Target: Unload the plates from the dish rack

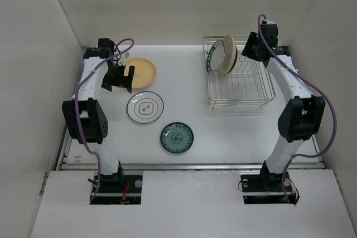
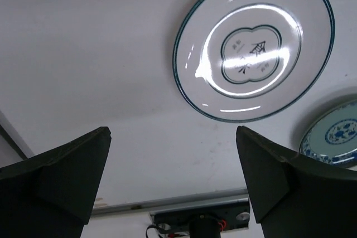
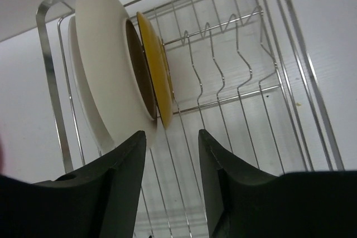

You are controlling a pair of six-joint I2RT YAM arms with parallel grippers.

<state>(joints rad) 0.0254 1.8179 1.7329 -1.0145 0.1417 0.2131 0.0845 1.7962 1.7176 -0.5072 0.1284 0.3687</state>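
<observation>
**Two claws empty; three plates on the table, the rest in the rack**

Left claw (image 2: 173,133): we record the fingers spread wide with nothing between them, hanging above the table (image 2: 83,54) and apart from every plate. Its wrist view shows the two dark tips.

Right claw (image 3: 173,135): the fingers are apart with a clear gap and grip nothing. One tip sits just beside the lower edge of the cream plate (image 3: 106,65). We cannot tell whether it touches.

Dish rack (image 1: 241,104), far end:
- The cream plate stands on edge.
- A mustard plate (image 3: 157,65) stands close against it on the open-slot side, largely covered. We cannot make it out from above.
- On the cream plate's other side is a banded plate (image 1: 214,59), mostly hidden in the wrist view. From above it shows a dark band at the rim.

Table, lying flat, left of the rack and well apart from it:
- Pale yellow plate (image 1: 142,72), its edge overlapped by the left arm and cut to a sliver in the left wrist view.
- White plate with a teal rim (image 2: 254,45), with glare across its centre motif.
- Teal-blue patterned plate (image 1: 177,137), cut off at the edge of the left wrist view.
</observation>
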